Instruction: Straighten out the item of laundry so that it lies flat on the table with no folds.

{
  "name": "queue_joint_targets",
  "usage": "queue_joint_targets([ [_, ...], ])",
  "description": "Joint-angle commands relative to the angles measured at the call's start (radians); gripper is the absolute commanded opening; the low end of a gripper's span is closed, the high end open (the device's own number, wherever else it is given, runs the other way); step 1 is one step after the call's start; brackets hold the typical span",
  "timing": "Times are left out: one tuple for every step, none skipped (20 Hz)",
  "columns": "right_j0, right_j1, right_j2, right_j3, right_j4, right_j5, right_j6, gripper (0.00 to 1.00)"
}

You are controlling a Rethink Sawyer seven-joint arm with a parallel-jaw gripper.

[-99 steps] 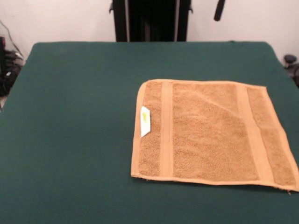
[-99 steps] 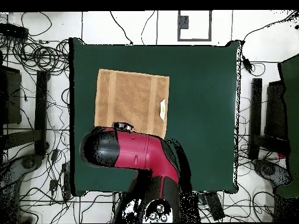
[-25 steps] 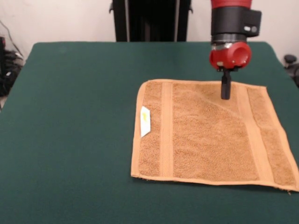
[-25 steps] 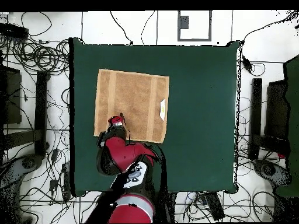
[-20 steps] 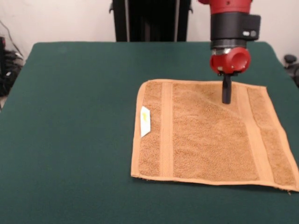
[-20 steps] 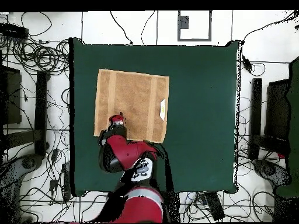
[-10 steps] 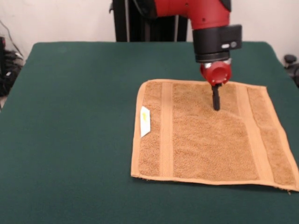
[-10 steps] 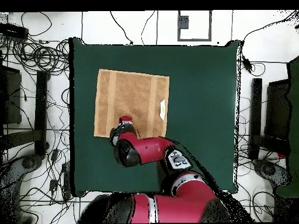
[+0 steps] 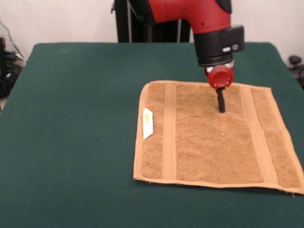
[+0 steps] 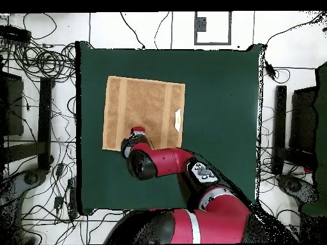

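Near edge: the towel (image 9: 216, 135) ends in a straight hem toward my front camera, and I see no corner turned under or curled up there.
Towel body: it lies spread on the table (image 9: 76, 118), right of centre in the front view, with both woven bands running straight and parallel.
Label: the small white label (image 9: 147, 123) sits at the towel's left edge in the front view, turned up onto the pile.
Far edge: also straight; from overhead the towel (image 10: 144, 113) reads as a clean square outline.
Gripper: the gripper (image 9: 221, 100) points down at the towel's far part; I cannot tell whether it touches the cloth, nor how its tip is set.
Progress: I judge the straightening essentially done.
Left: perhaps only clearing the arm away.
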Motion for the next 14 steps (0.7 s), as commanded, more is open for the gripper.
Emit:
queue_joint_targets([
  [0.048,0.028,0.145,0.083,-0.020,0.151,-0.073,0.00],
  [0.051,0.028,0.142,0.082,-0.020,0.151,-0.074,0.00],
  [0.053,0.025,0.139,0.083,-0.019,0.149,-0.073,0.00],
  [0.055,0.025,0.137,0.081,-0.019,0.148,-0.072,0.00],
  [0.057,0.024,0.136,0.082,-0.018,0.146,-0.072,0.00],
  [0.055,0.025,0.139,0.082,-0.019,0.145,-0.073,0.00],
  [0.052,0.027,0.142,0.082,-0.020,0.143,-0.073,0.00],
  [0.047,0.031,0.147,0.082,-0.023,0.140,-0.074,0.00],
  [0.039,0.034,0.157,0.085,-0.029,0.138,-0.076,0.00],
  [0.040,0.035,0.157,0.084,-0.029,0.138,-0.077,0.00],
  [0.040,0.037,0.156,0.083,-0.028,0.138,-0.077,0.00],
  [0.039,0.037,0.159,0.084,-0.028,0.143,-0.078,0.00],
  [0.037,0.037,0.162,0.085,-0.028,0.147,-0.080,0.00],
  [0.032,0.037,0.169,0.087,-0.030,0.151,-0.082,0.00],
])
